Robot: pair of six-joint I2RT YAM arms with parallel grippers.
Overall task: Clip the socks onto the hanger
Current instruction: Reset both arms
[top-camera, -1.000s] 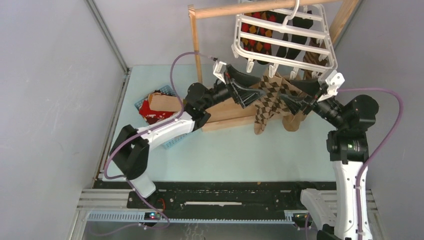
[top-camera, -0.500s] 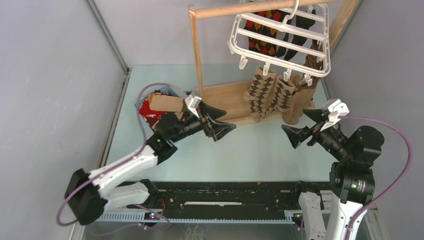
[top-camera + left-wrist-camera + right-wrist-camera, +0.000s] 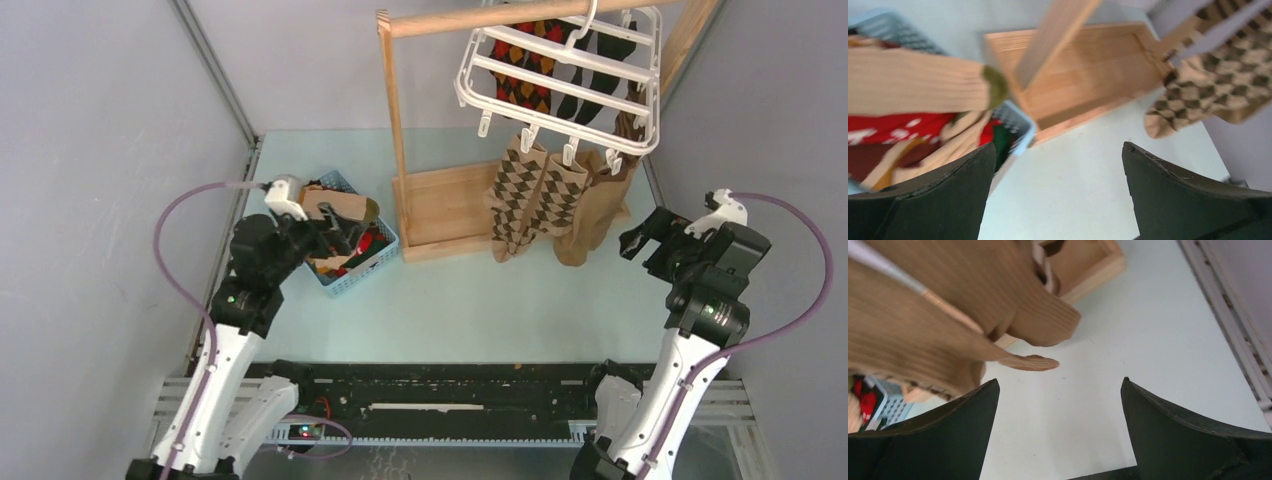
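A pale green table (image 3: 480, 300) bears a wooden stand (image 3: 445, 208) and blue basket (image 3: 352, 277).

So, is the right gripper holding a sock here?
No, the right gripper is open and empty; the tan sock hangs ahead of it, untouched.

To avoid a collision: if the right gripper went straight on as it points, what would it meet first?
Probably the hanging plain tan fabric sock, ahead of the right gripper; depth unclear.
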